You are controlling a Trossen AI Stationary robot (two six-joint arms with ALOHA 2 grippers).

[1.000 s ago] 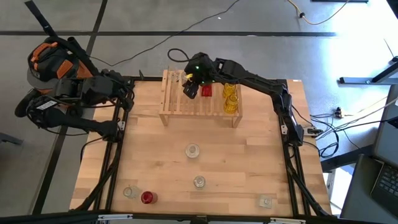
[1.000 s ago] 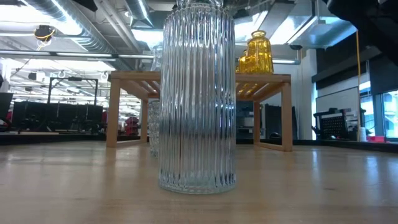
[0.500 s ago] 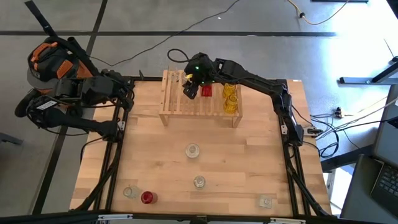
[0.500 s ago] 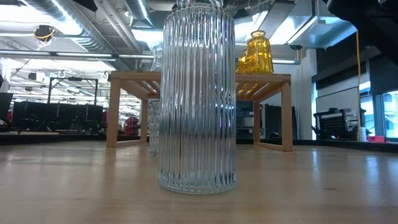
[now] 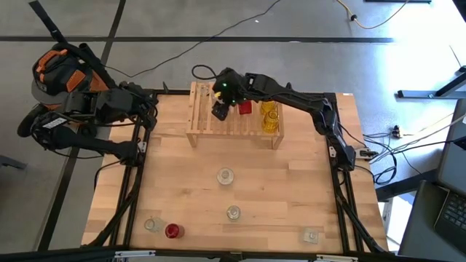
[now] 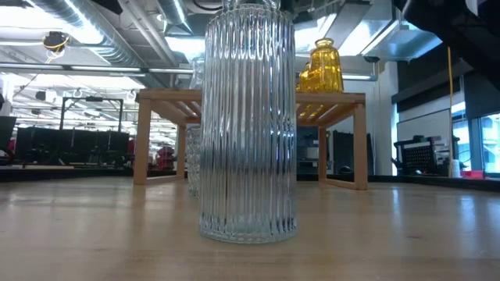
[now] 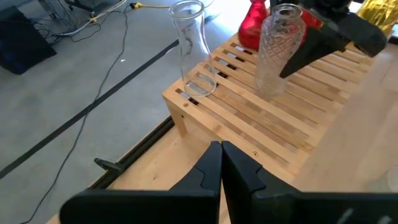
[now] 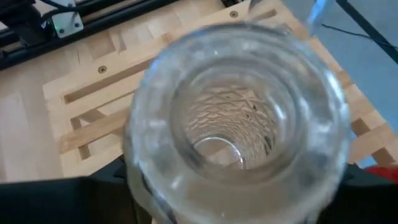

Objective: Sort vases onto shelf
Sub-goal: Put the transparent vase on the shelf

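Note:
The shelf (image 5: 233, 128) stands at the table's far middle. On it are a red vase (image 5: 245, 108), yellow vases (image 5: 270, 116), a clear carafe-shaped vase (image 7: 189, 50) and a clear cut-glass vase (image 7: 275, 50), which stands upright on the slats. My right gripper (image 5: 220, 110) is open around that cut-glass vase, a finger on each side; its wrist view looks down into the vase's mouth (image 8: 239, 118). Three clear vases (image 5: 226, 175) (image 5: 233, 212) (image 5: 153, 225) and a red one (image 5: 172, 231) stand on the table. My left gripper (image 7: 221, 163) waits shut at the table's far left. My right gripper comes at the cut-glass vase slanting down from the table's right. One dark finger (image 7: 311, 48) lies alongside the vase's upper body (image 7: 287, 59). Whether either finger touches the glass, I cannot tell. The vase's base rests on the shelf slats.
Another clear vase (image 5: 312, 235) stands at the near right corner. In the low view a tall ribbed clear vase (image 6: 248, 125) fills the front, with the shelf (image 6: 344, 99) and a yellow vase (image 6: 322, 69) behind. The shelf's left half (image 7: 249, 118) holds the clear carafe-shaped vase.
My right gripper has sunk a little over the shelf and shifted slightly toward the table's left, showing more of the red vase beside it. The vases on the table have kept still.

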